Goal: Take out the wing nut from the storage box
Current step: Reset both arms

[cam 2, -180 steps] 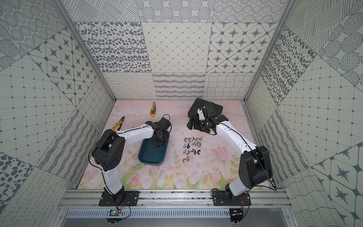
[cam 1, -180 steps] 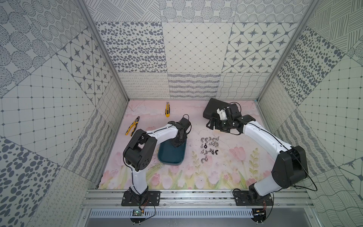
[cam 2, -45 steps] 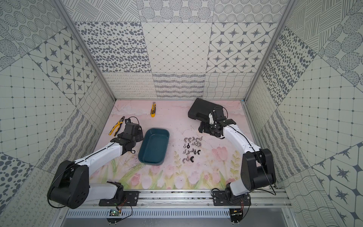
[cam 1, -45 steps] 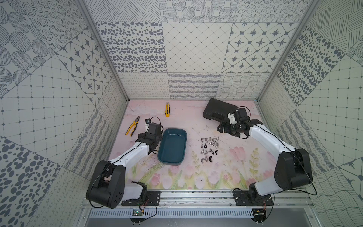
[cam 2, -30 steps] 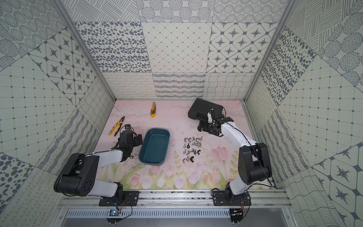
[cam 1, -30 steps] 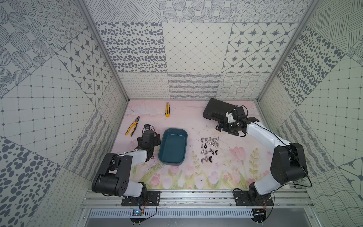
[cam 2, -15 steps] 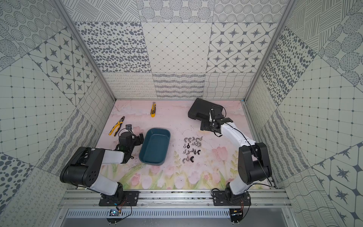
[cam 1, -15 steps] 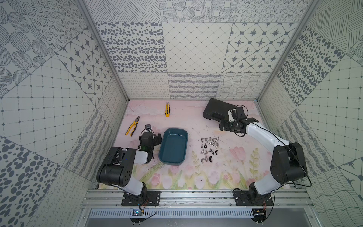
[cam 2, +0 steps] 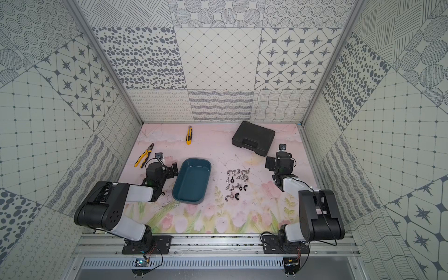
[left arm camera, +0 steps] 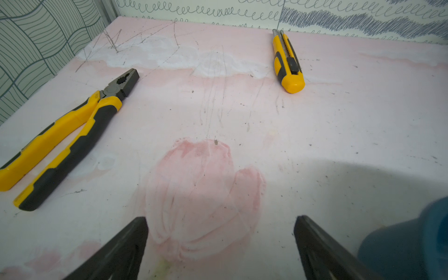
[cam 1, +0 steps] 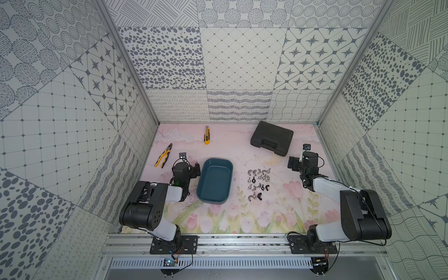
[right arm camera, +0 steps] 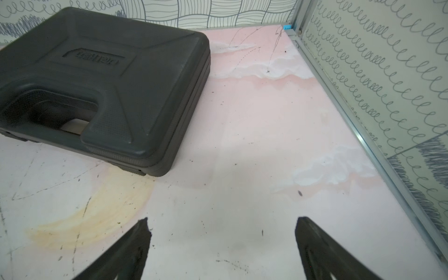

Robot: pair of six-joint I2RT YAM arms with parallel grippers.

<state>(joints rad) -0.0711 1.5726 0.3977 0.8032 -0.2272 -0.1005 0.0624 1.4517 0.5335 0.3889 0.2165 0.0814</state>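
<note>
Wing nuts [cam 1: 258,181] lie in a loose cluster on the tabletop [cam 1: 242,218], some silvery and some black. In both top views they are just beside the box [cam 1: 213,181], on your right arm's side, and clear of its rim; you can see the same cluster [cam 2: 237,184] beside the box [cam 2: 191,180] from the other eye. The box sits upright and open near the middle of the tabletop, its long side running roughly front to back. Your left jaws stand wide and hold nothing. They sit low, just beside the box's far corner on the side away from the nuts, and point toward the back wall. In the left wrist view the two dark fingertips [left arm camera: 135,232] frame a printed pink tulip, and a blurred corner of the box [left arm camera: 407,242] shows at the frame's edge. Ahead of them lie the pliers [left arm camera: 72,138] and the knife [left arm camera: 288,60], both yellow and black, well apart from each other. Your right jaws are also wide and hold nothing, between the nuts and the right wall and touching neither. In the right wrist view their fingertips [right arm camera: 138,237] frame bare, scuffed tabletop. The case [right arm camera: 104,84] lies closed just ahead, handle cut-out toward you, near the back wall [cam 1: 271,138]. Both arms are folded low over their bases at the front rail.
</note>
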